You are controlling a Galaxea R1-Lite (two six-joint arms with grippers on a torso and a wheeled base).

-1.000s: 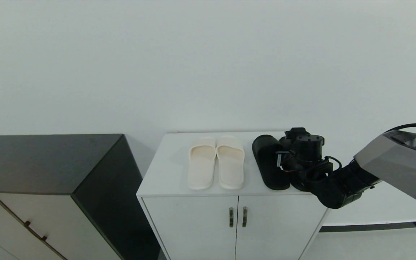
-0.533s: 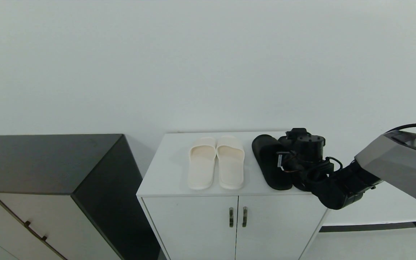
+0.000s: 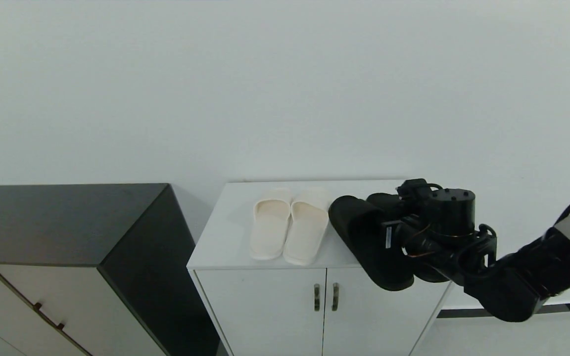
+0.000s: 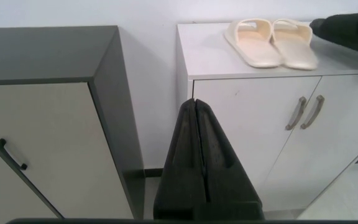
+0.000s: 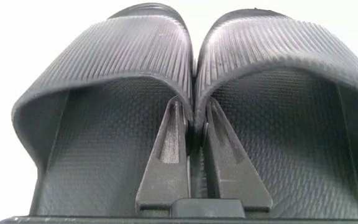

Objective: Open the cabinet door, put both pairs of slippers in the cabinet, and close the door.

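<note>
**Now: black slippers (image 3: 364, 237) pinched in the right gripper (image 5: 194, 106), doors (image 3: 265, 311) shut**

Head view: The white cabinet (image 3: 215, 247) is seen against the wall (image 3: 285, 89), its two doors closed and their handles (image 3: 316, 296) side by side at the middle. The cream slippers (image 3: 270, 227) are laid together on the top, left of centre. The black slippers are set to their right, angled, with their near ends carried past the front edge, over the right door. Whether they touch the top cannot be told. The right arm (image 3: 517, 282) is brought in low from the right, with its forearm slanted down and left and its wrist above the cabinet's near right corner. A dark cabinet (image 3: 67, 222) is placed to the left.

Left wrist view: The left gripper (image 4: 195, 109) is held higher than the white cabinet's top, aimed at the white cabinet's left front edge. Its fingers are pressed together with nothing between them.

Right wrist view: The right gripper's fingers (image 5: 166, 155) are laid along the footbeds, pointing far, toward the toe bands. The inner walls of the two black slippers are clamped together between them.
</note>
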